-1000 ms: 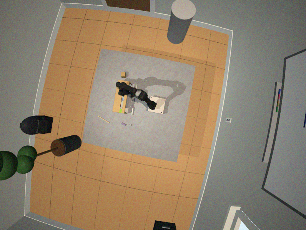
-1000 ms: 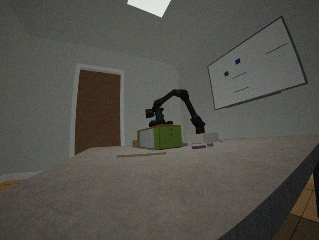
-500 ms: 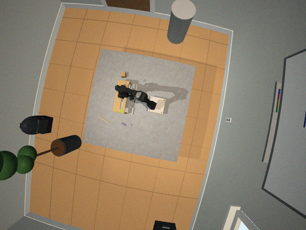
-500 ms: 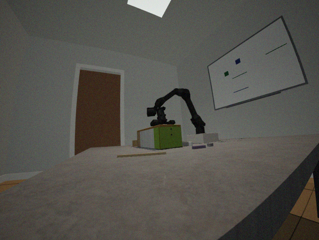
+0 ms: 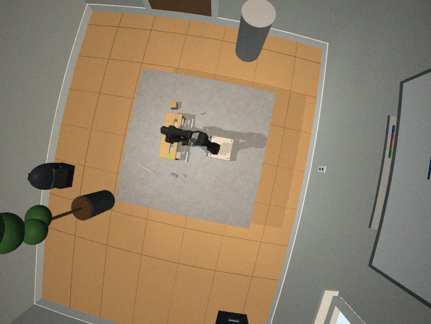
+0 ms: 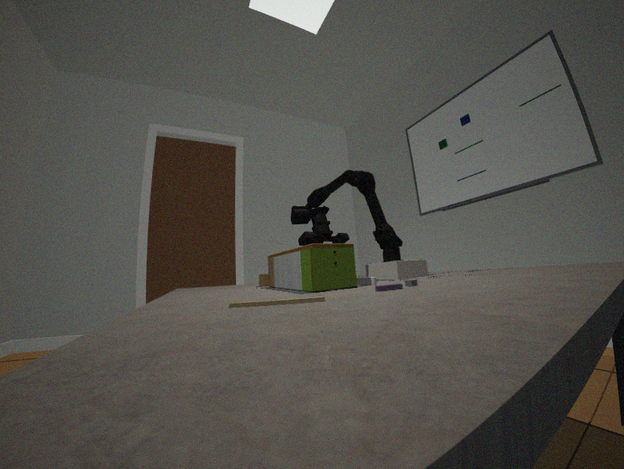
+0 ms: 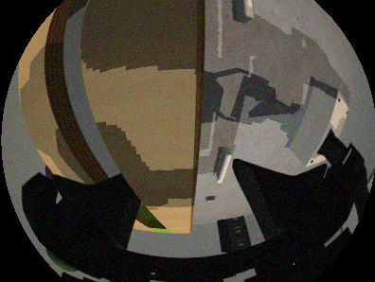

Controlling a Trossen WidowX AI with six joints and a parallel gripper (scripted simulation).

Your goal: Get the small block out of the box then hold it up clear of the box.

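The box [image 5: 163, 151] [image 6: 330, 267] [image 7: 156, 95] stands upright, with a wooden top, a green end and a long slot in the top. My gripper [image 5: 175, 139] [image 6: 324, 239] [image 7: 192, 165] is open and empty, low over the box top. In the wrist view its fingers stand apart on either side of the top's front edge; whether they touch the box I cannot tell. A bluish patch [image 5: 171, 144] shows in the slot, too small to identify. The arm hides the middle of the box. I cannot make out the small block or the shelf.
A wooden cube [image 5: 174, 104] [image 6: 263, 279] stands beyond one end of the box. Beyond the green end lie a purple block [image 5: 174, 175] [image 6: 389, 287], a small grey piece [image 5: 184, 175] [image 6: 411, 283] and a thin stick [image 5: 146, 168] [image 6: 277, 303]. The arm's white base [image 5: 226, 153] [image 6: 398, 270] stands opposite the front.
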